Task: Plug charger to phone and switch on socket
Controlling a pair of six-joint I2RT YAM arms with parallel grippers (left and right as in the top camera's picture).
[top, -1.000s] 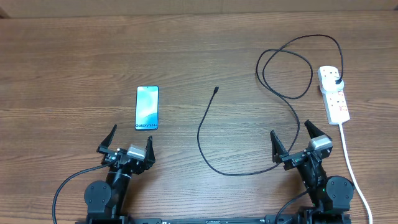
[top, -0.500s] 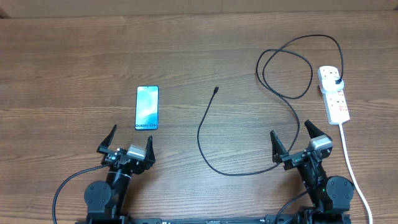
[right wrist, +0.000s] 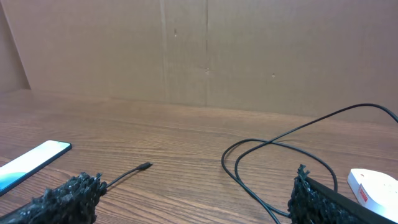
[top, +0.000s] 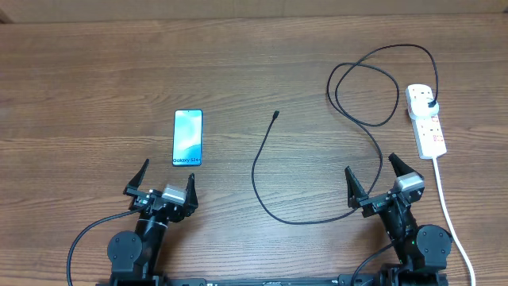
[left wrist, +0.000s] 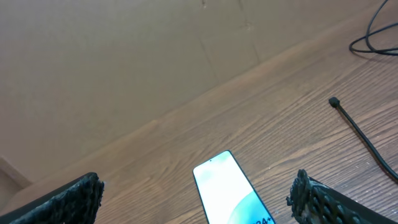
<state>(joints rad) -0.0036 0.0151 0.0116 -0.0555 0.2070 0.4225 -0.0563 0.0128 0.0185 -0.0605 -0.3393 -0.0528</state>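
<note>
Nearest to us, our left hand (top: 167,178) and right hand (top: 373,173) hover well above the front edge of the desk (top: 95,79). Each has its fingers spread wide apart and holds nothing. Both wrist views confirm this, showing bare padded fingertips (left wrist: 68,194) at the picture's edges with open desk between them. Nothing has changed over the last second: both arms, the cable and the phone lie exactly where they were. We judge the task has not started, and we are parked at the ready. Just beyond the right hand, the charger (top: 255,163) sweeps a slack curve across the middle of the desk. From there it runs away from us to its connector tip (top: 275,116), which lies free on the wood. The phone (top: 187,137) lies flat just ahead of the left hand, screen lit and "Galaxy S24+" edge toward us. It is well apart from that tip, with bare desk between them. Farther right, the socket (top: 429,127) lies lengthwise with its white cord (top: 444,199) trailing back past the right arm. The charger's black plug (top: 429,104) sits at the socket's far end, seemingly already seated. We cannot tell whether the switch is on. The cable's big loops (top: 373,87) lie farthest out, before the cardboard wall (right wrist: 249,50). We reckon the first job is to pick up the connector tip and bring it to the phone's near edge.
</note>
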